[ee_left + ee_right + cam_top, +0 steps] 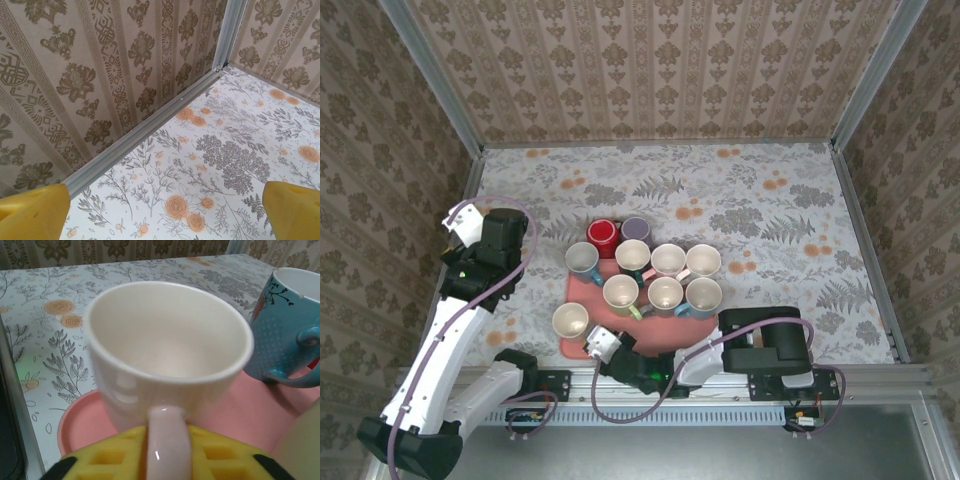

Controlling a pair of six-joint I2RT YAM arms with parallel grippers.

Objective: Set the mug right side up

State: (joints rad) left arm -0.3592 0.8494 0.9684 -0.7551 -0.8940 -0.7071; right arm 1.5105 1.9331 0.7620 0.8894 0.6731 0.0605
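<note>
At the near left corner of the pink tray (82, 430), the cream mug (165, 350) stands right side up, mouth open to the top. It is glossy and plain inside, and its pale handle points straight back at my right claw (169, 460). Through the right wrist camera I see the yellow fingers (105, 457) pressed in on either side of that handle, so the claw is closed on the mug, with a blue mug (285, 325) near it on the same tray. Over on the left, my left claw (165, 215) hangs wide open above the flowered table (225, 150), well apart from the mugs.
</note>
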